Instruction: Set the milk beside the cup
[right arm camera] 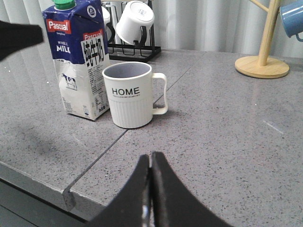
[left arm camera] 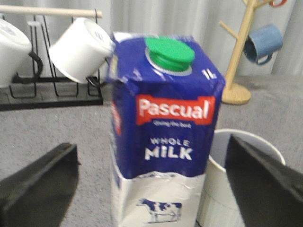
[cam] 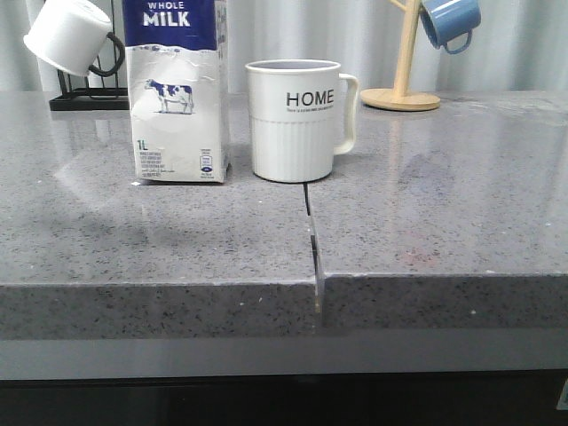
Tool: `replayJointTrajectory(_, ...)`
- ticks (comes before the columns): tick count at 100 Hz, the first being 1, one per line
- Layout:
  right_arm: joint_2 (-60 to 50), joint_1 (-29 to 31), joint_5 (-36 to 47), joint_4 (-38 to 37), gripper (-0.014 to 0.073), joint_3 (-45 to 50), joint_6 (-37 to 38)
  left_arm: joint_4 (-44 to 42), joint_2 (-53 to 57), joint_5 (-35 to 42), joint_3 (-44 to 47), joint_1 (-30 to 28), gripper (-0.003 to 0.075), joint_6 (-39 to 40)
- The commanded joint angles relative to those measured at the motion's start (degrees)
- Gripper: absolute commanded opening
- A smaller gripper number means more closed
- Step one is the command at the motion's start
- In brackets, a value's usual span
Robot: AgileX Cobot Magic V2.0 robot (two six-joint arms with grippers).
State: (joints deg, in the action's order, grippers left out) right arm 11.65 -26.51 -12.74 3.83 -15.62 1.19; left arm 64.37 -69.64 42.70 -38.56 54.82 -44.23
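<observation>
**Milk carton set beside the mug, left tool open and backed off in front of it**

On the grey worktop [cam: 444, 213], the milk [cam: 177, 98] is seen standing upright just left of the cup [cam: 295, 120], with a narrow gap between them in the front view. The left tool [left arm camera: 151, 184] is held wide open, its dark fingers [left arm camera: 38, 189] well apart in front of the carton and nothing gripped. The right tool [right arm camera: 150, 189] is pressed closed and empty, near the front edge of the worktop.

Little risk is judged to remain in the withdrawal: the left tool is already clear of the tall carton and the cup, whose rim only looks close to one finger in the left wrist view.

The carton is marked by a blue top printed "WHOLE MILK", a green screw cap [left arm camera: 169, 51], and a white lower part bearing a cow picture. Slight creasing is visible on its panels.
</observation>
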Motion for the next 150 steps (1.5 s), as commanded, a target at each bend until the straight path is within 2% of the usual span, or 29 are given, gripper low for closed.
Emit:
replayJointTrajectory(1,0.27,-0.04,4.16,-0.38,-0.0069,-1.48,-0.29,-1.99,4.90,0.54,-0.41,-1.54,0.0435,-2.72)
replayJointTrajectory(13,0.27,-0.04,4.16,-0.38,-0.0069,-1.48,-0.29,-5.78,9.84,-3.43,1.53,-6.59,0.0237,-3.54)
replayJointTrajectory(19,0.27,-0.04,4.16,-0.38,-0.0069,-1.48,-0.29,-8.69,12.35,-7.82,2.27,-10.73,0.0127,-3.54)
replayJointTrajectory(28,0.27,-0.04,4.16,-0.38,-0.0069,-1.48,-0.29,-13.30,15.50,-13.68,2.91,-16.57,0.0046,-2.56)
replayJointTrajectory(36,0.27,-0.04,4.16,-0.38,-0.0069,-1.48,-0.29,-18.62,17.81,-18.51,3.22,-22.48,0.0029,-0.95)
replayJointTrajectory(58,0.27,-0.04,4.16,-0.38,-0.0069,-1.48,-0.29,-37.05,22.15,-36.93,3.22,-40.79,0.0029,18.94)
replayJointTrajectory(72,0.27,-0.04,4.16,-0.38,-0.0069,-1.48,-0.29,-45.70,24.03,-48.80,3.22,-49.20,0.0029,27.70)
replayJointTrajectory(105,0.27,-0.04,4.16,-0.38,-0.0069,-1.48,-0.29,-63.00,31.30,-54.81,3.22,-49.85,0.0029,51.28)
replayJointTrajectory(134,0.27,-0.04,4.16,-0.38,-0.0069,-1.48,-0.29,-66.40,40.79,-58.29,6.30,-49.85,0.0025,51.53)
replayJointTrajectory(150,0.27,-0.04,4.16,-0.38,-0.0069,-1.48,-0.29,-67.65,48.09,-60.95,9.03,-49.85,-0.0021,51.53)
